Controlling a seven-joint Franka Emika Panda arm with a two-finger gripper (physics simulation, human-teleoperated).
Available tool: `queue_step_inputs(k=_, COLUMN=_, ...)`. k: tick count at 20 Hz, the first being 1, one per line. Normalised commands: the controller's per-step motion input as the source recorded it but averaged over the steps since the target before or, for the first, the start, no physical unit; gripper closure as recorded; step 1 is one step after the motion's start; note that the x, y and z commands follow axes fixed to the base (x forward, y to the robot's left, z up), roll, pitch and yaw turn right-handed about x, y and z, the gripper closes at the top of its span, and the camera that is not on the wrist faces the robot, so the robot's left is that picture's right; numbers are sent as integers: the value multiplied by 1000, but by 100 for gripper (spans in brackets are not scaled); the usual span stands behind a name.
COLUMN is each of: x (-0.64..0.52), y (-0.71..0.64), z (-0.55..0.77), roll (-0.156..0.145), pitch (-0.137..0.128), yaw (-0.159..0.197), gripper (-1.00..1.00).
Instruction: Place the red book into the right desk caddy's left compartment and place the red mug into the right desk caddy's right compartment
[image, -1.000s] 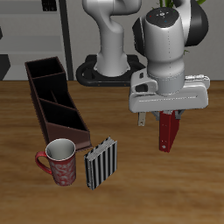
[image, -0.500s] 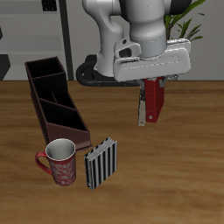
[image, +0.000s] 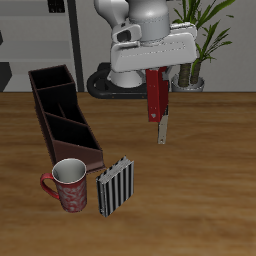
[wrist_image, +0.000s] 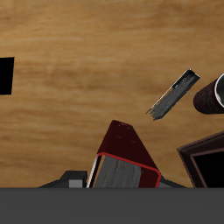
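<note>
The brown wood-grain counter (image: 215, 180) carries everything except the book. On it, the long dark maroon-brown box organiser with sloping side walls, the right desk caddy (image: 62, 114), stretches from the back toward the counter's front edge; its far end section, the left compartment (image: 61, 106), lies behind a cross partition and holds nothing. Above the counter, well apart from the caddy, the white robot arm carries its hand (image: 156, 76) high, the fingers clamped on the upper part of the slim dark-red hardcover book with pale page edges, the red book (image: 157, 96), which hangs upright in the air, clear of the counter. In the wrist view the same book (wrist_image: 125, 152) juts out from between the fingers, its pale pages visible. Just off the caddy's front end stands the red mug with mottled pattern, pale grey rim and red loop handle, the red mug (image: 69, 184), upright. Beside the mug, nearer the middle of the counter, a black-and-white striped book (image: 116, 185) stands upright.
</note>
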Motion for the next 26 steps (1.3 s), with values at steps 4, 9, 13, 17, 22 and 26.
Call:
queue_step_inputs(k=4, x=-138, y=-369, z=197, roll=9, pitch=-15, yaw=23, gripper=100)
queue_step_inputs(k=9, x=-153, y=-339, z=194, roll=78, pitch=28, yaw=-13, gripper=100)
queue_step_inputs(k=13, x=-84, y=-372, z=162, roll=66, pitch=45, yaw=2, gripper=100)
queue_step_inputs(k=17, x=23, y=-339, z=97, roll=1, pitch=27, yaw=4, gripper=100)
queue_step_inputs(k=22, x=-21, y=-508, z=47, roll=-5, pitch=10, yaw=-4, gripper=100)
queue_step_inputs(k=26, x=-53, y=-590, z=127, roll=-28, pitch=-10, yaw=-1, gripper=100)
